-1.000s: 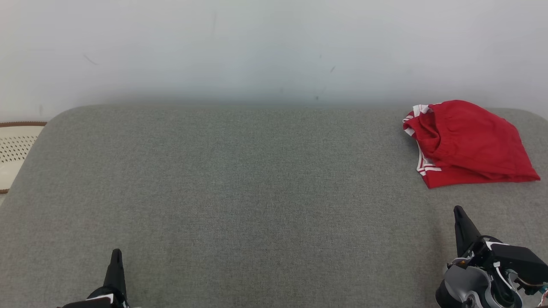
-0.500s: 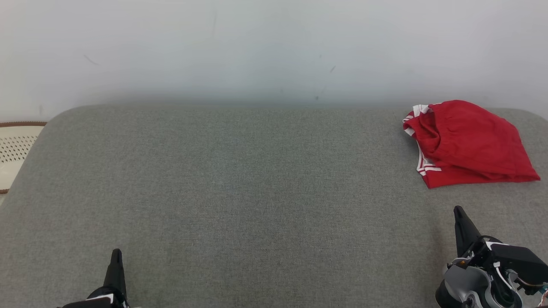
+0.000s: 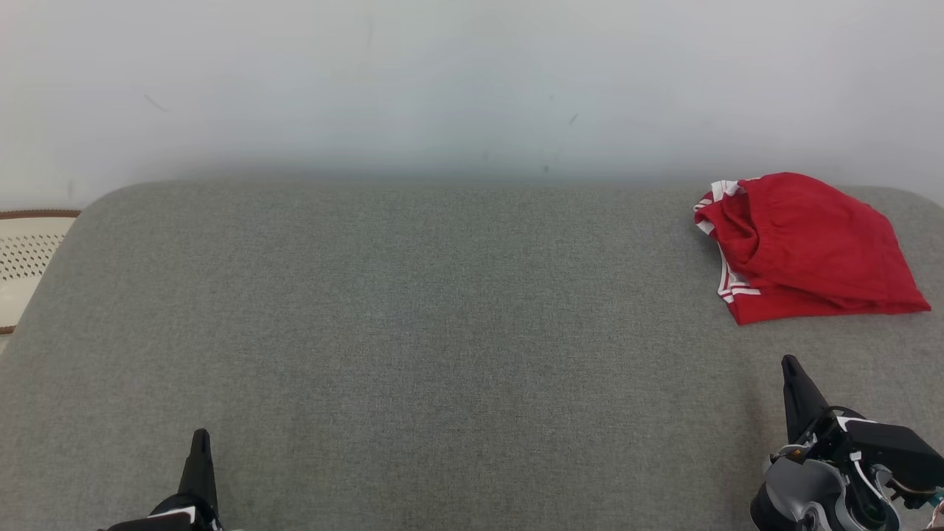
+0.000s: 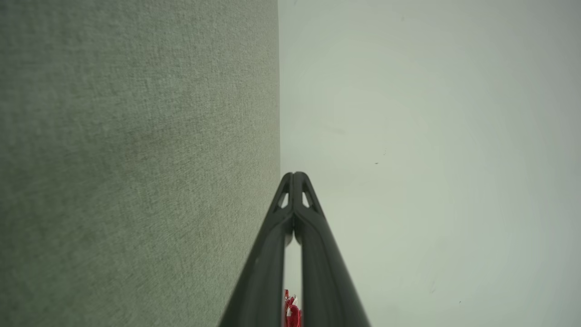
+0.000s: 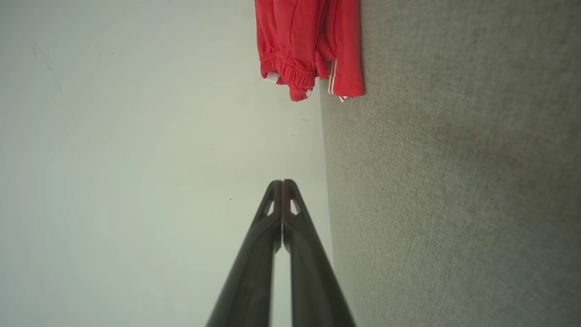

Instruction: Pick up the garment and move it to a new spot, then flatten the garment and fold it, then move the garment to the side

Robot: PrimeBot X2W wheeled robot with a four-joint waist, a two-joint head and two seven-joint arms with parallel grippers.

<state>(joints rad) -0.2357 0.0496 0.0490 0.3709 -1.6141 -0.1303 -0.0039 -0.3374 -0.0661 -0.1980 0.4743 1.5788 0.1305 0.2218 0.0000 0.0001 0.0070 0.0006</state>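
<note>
- A folded red garment (image 3: 804,247) with white stripes is lying at the far right corner of the grey fabric-covered desk (image 3: 442,332), close to the pale wall (image 3: 472,88).
- Its long axis is running left to right, dipping slightly toward the right. The gathered, white-trimmed end is facing left, and the tapered corner is pointing at the desk's right edge.
- The left gripper (image 3: 200,442) and right gripper (image 3: 790,365) are waiting at the near side, clear of the garment, each with jaws pressed together on nothing.
- Nothing is shifting from a second earlier: garment and both grippers are keeping their places.
</note>
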